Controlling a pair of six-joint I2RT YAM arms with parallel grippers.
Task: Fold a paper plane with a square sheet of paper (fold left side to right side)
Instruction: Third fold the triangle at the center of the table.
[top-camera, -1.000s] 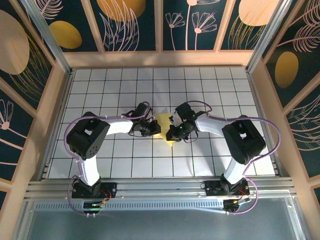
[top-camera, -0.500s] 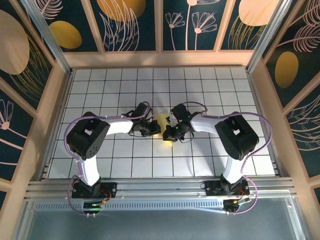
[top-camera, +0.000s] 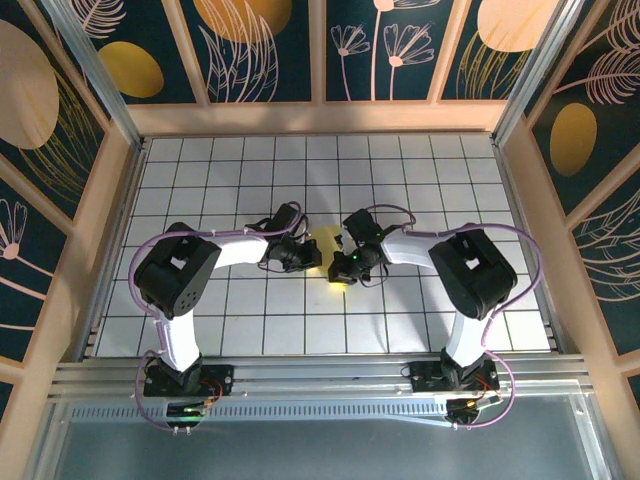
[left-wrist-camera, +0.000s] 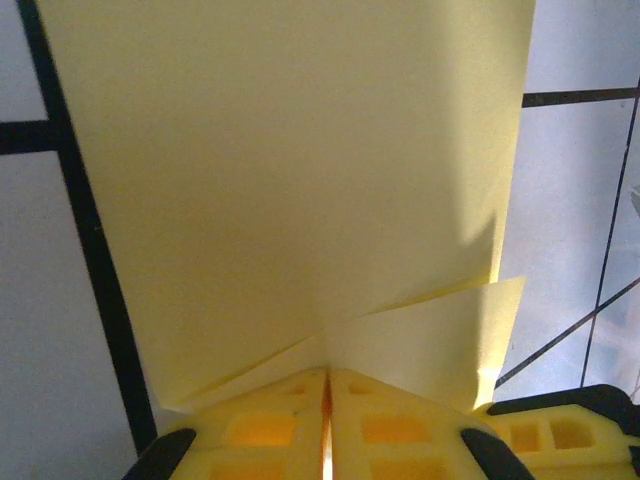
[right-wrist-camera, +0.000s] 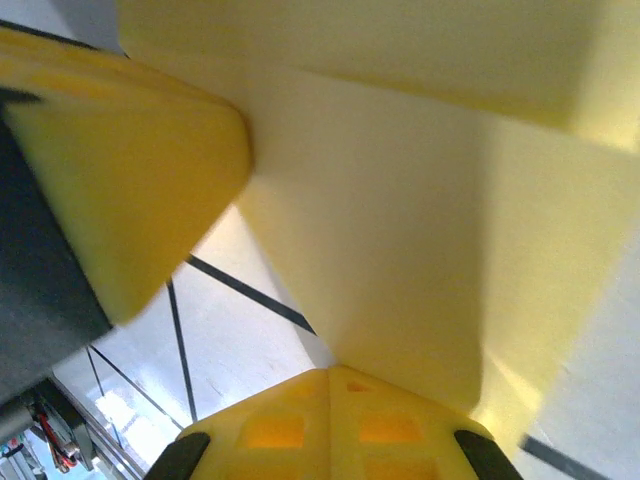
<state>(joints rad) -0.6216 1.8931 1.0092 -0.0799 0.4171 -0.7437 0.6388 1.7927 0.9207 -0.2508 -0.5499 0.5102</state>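
Observation:
The square sheet of paper (top-camera: 327, 243) is a small creased pale-yellow shape at the middle of the tiled table, mostly hidden between the two grippers. My left gripper (top-camera: 312, 258) reaches it from the left. In the left wrist view the folded layers of the paper (left-wrist-camera: 290, 170) run down into the seam of the left gripper (left-wrist-camera: 327, 375), which is shut on them. My right gripper (top-camera: 343, 265) comes in from the right. In the right wrist view its closed tips (right-wrist-camera: 330, 372) meet the lower corner of the paper (right-wrist-camera: 400, 230), with a left finger (right-wrist-camera: 140, 180) close by.
The white grid table (top-camera: 450, 180) has open tiles all round the two grippers. Wooden walls (top-camera: 320, 118) and metal rails (top-camera: 100, 250) fence it in. Both arm bases stand at the near edge (top-camera: 320, 375).
The right arm has drawn in to the left, its elbow swinging nearer the centre. The left arm and the paper have barely moved.

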